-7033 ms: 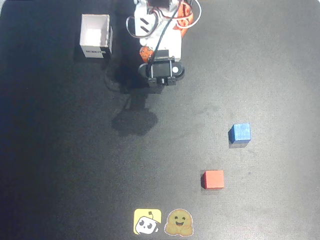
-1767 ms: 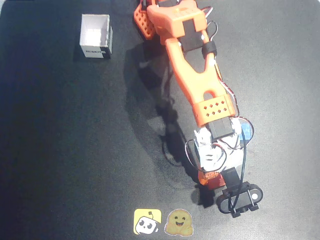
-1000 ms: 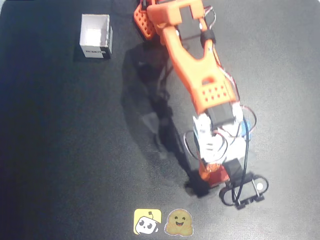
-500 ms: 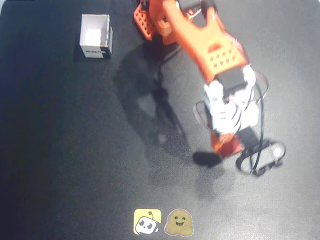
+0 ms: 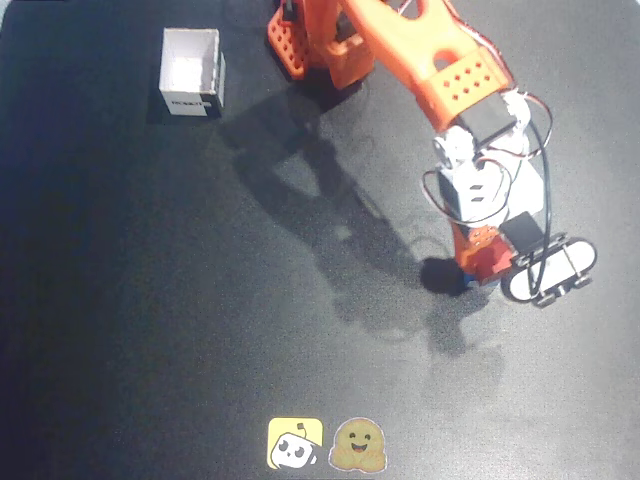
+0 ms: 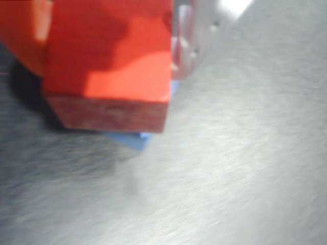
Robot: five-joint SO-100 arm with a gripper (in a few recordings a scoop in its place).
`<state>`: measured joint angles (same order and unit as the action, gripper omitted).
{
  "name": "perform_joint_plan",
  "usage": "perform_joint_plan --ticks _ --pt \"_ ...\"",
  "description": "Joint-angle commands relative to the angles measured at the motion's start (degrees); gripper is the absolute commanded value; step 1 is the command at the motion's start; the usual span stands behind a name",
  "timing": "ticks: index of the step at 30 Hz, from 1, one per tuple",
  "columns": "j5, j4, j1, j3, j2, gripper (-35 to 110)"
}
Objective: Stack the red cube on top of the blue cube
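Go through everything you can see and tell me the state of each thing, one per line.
red cube: held in the jaws, directly over the blue cube; contact cannot be told.
blue cube: on the table, mostly hidden under the red cube.
gripper: shut on the red cube.
white box: upright, open at the top, apart from the cubes.

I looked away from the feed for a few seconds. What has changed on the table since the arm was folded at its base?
The arm reached out, its claw took hold of the red cube and carried it up the overhead picture to the blue cube, which now peeks out beneath it. The blue cube, white box and two stickers stayed in place.
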<state>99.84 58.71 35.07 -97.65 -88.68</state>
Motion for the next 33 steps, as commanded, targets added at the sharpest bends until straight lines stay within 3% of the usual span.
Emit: perform_joint_plan --ticks 1,11,15,26,33 --pt "0.0 -2.5 0.9 -1.1 -4.1 0" --pt "-13.3 -2.6 0.8 -2.0 -4.3 0" --pt "-13.6 -2.9 1.1 -3.3 -5.4 0" --pt "11.4 -2.9 0.5 -7.7 -8.8 0" --pt "16.2 -3.1 0.8 -7.9 -7.9 0"
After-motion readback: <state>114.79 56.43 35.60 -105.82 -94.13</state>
